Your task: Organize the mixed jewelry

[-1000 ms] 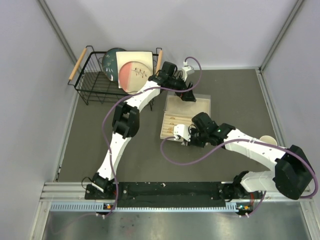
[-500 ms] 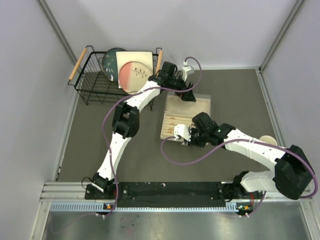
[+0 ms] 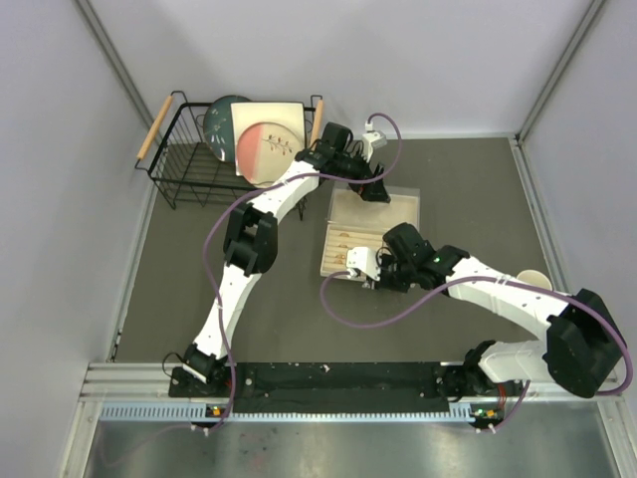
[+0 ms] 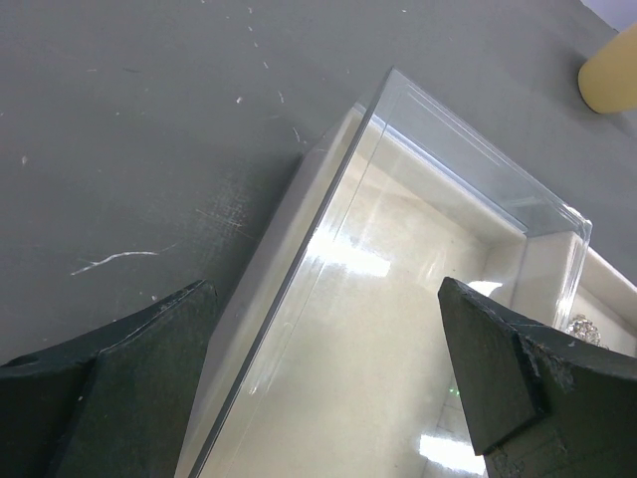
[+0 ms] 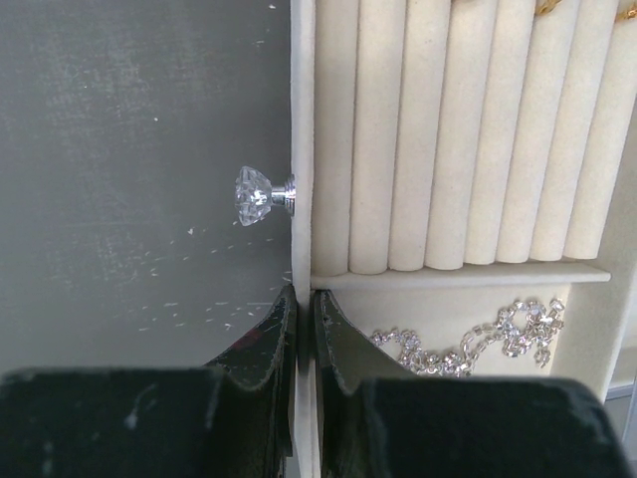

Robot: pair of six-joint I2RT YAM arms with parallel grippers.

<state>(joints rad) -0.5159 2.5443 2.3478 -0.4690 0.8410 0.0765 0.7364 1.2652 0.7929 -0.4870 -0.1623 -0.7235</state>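
Note:
My right gripper (image 5: 302, 292) is shut on the front wall (image 5: 303, 119) of the beige tray, just below its crystal knob (image 5: 254, 194). Inside that tray a sparkling silver chain (image 5: 468, 339) lies in a compartment under a row of padded ring rolls (image 5: 448, 129). A gold piece (image 5: 557, 8) shows at the top edge. My left gripper (image 4: 323, 299) hangs open above the beige box (image 4: 378, 329) and its clear lid (image 4: 468, 169), holding nothing. A bit of the silver chain shows past the box's far corner. From above, the tray (image 3: 338, 249) sticks out of the box (image 3: 383, 214).
A black wire basket (image 3: 184, 164) holding plates (image 3: 264, 139) stands at the back left. A pale cup (image 3: 532, 281) sits near the right arm. Grey walls close in the dark mat on three sides.

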